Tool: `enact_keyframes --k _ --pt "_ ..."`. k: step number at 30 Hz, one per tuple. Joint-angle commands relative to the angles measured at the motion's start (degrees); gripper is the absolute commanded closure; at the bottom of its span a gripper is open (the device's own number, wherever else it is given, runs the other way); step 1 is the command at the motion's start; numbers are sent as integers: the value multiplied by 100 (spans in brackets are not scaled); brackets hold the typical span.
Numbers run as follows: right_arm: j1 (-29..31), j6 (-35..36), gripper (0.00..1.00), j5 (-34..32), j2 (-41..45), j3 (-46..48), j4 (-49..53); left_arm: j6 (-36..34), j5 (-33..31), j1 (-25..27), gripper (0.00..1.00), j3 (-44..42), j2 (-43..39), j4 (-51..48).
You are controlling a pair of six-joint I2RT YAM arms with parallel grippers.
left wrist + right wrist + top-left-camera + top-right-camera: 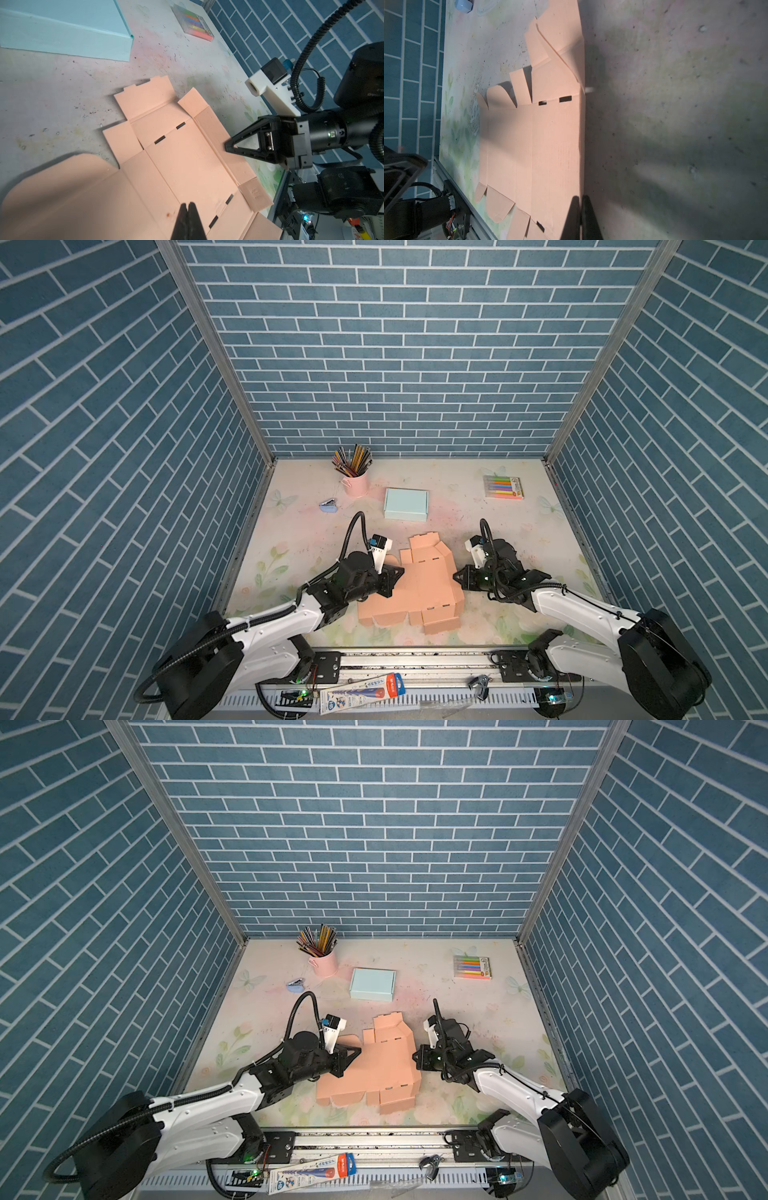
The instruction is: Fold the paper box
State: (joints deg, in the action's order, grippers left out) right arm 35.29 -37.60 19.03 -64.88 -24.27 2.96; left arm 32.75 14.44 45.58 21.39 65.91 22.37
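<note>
The paper box [419, 585] [382, 1065] is a flat pink cardboard cut-out lying unfolded near the table's front middle. Its right side flap is tilted up a little, and a flap at its far end stands partly raised. My left gripper [402, 571] [188, 204] is shut over the box's left part [187, 155], and I see nothing between its fingers. My right gripper [454, 575] [580, 197] is shut, with its tips at the edge of the right side flap [582, 145]. Whether that edge is nipped does not show.
A folded light blue box [406, 504] sits behind the cut-out. Further back stand a pink cup of pencils [354, 483], a small blue stapler [329, 506] and a marker pack [503, 487]. The metal rail [415, 659] runs along the front edge.
</note>
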Motion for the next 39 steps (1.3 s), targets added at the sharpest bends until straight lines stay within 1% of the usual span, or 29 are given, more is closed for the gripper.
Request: enact_keyframes --k 1,3,12,19,23,31,39 --pt "127 247 100 -227 184 -182 464 8 100 -91 98 287 381 386" --pt "187 274 100 -243 255 -200 545 -9 160 -114 100 424 600 465" --pt "327 472 100 -500 268 -415 924 -223 392 -385 100 1111 1649 665" --pt "420 474 100 -531 245 -489 918 -460 730 -642 100 1895 2705 691" --pt "472 447 100 -549 256 -530 918 -774 922 -692 100 2427 3188 524" --pt "571 421 100 -598 174 -648 926 -967 1252 -657 100 3150 3842 343" --pt "613 486 100 -610 49 -787 968 -1109 1337 -533 100 3159 3958 225"
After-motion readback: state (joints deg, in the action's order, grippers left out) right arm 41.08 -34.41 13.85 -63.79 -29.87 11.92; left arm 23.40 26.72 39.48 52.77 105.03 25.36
